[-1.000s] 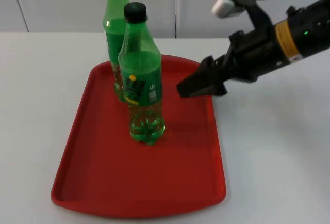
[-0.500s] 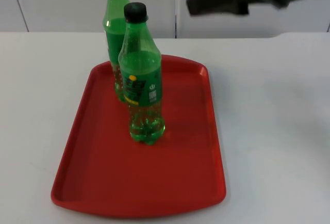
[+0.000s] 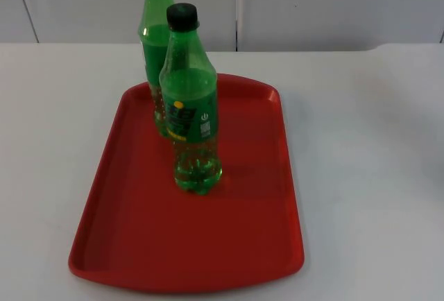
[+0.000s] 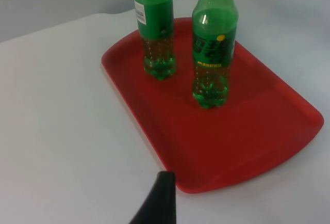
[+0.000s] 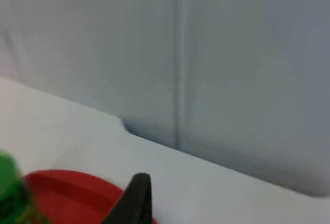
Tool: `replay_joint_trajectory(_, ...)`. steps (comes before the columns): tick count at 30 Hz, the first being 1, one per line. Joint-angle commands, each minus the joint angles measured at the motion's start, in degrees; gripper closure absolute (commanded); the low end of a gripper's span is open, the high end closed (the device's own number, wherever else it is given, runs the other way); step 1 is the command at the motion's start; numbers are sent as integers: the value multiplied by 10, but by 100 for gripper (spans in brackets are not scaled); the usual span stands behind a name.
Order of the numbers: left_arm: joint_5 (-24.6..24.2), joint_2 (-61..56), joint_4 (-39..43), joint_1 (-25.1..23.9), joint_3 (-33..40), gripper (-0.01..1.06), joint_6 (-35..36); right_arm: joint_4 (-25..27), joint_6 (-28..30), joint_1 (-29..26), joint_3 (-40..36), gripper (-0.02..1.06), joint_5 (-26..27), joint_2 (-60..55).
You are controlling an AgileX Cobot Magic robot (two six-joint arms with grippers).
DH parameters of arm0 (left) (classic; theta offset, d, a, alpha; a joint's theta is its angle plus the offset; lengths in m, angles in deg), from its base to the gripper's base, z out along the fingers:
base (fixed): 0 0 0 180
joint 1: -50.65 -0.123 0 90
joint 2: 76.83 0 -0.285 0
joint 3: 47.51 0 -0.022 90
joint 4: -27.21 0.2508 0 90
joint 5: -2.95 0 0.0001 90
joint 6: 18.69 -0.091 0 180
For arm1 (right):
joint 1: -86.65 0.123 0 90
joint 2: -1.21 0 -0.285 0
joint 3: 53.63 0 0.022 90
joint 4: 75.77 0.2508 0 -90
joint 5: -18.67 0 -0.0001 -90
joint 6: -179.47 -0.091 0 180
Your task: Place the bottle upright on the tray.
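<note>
Two green plastic bottles w/ black caps stand upright on the red rectangular plastic tray [image 3: 139,245], which lies flat on the white desk [image 3: 361,141]. Near bottle [image 3: 189,100] is approx mid-tray; far bottle [image 3: 155,44] stands just behind it, slightly left, close to tray's far-left corner. They're close together but apart in the left wrist view: near bottle [image 4: 213,43], far bottle [image 4: 154,25], tray [image 4: 268,131]. Grey partition wall [image 3: 312,6] beyond desk's far edge.

Left pincer [image 4: 160,203]: one black fingertip seen, over bare desk beside the tray's near-left edge, touching nothing; spread or pressed together – can't tell. Right pincer [image 5: 133,198]: fingertip seen raised, facing the wall, w/ tray [image 5: 72,190] edge below; state can't tell.
</note>
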Motion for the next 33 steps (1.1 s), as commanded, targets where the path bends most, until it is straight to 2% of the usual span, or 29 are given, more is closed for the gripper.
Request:
replay_joint_trajectory(1,1,-2,0,1,4,18,3,1,-17,-24,-13,-1,-6,5)
replay_joint_trajectory(3,1,-2,0,1,4,18,3,1,-40,-66,-37,-1,-4,5)
replay_joint_trajectory(4,1,-2,0,1,4,18,3,1,-40,-66,-37,-1,-4,5)
replay_joint_trajectory(7,1,-2,0,1,4,18,3,1,-56,-106,-69,-1,39,6)
replay_joint_trajectory(9,1,-2,0,1,4,18,3,1,-128,-123,-79,-1,128,6)
replay_joint_trajectory(10,1,-2,0,1,4,18,3,1,-128,-123,-79,-1,128,6)
replay_joint_trajectory(11,1,-2,0,1,4,18,3,1,-144,-127,-80,0,184,6)
replay_joint_trajectory(14,2,-2,0,1,4,18,3,1,-148,-124,-80,0,360,12)
replay_joint_trajectory(15,2,-2,0,1,4,18,3,1,-148,-124,-80,0,360,12)
replay_joint_trajectory(17,2,-2,0,1,4,18,3,1,-145,-124,-80,0,441,23)
replay_joint_trajectory(19,2,-2,0,1,4,18,3,1,-102,-124,-82,0,496,41)
replay_joint_trajectory(21,2,-2,0,1,4,18,3,1,-90,-124,-85,0,502,56)
replay_joint_trajectory(22,2,-2,0,1,4,18,3,1,-44,-124,-92,0,507,83)
replay_joint_trajectory(23,2,-2,0,1,4,18,3,1,-21,-124,-97,0,507,100)
replay_joint_trajectory(25,2,-2,0,1,4,18,3,1,-3,-124,-100,0,507,122)
replay_joint_trajectory(28,2,-2,0,1,4,18,3,1,71,-124,-109,0,505,189)
replay_joint_trajectory(30,2,-2,0,1,4,18,3,1,86,-124,-110,0,497,214)
replay_joint_trajectory(33,2,-2,0,1,4,18,3,1,113,-124,-110,0,429,296)
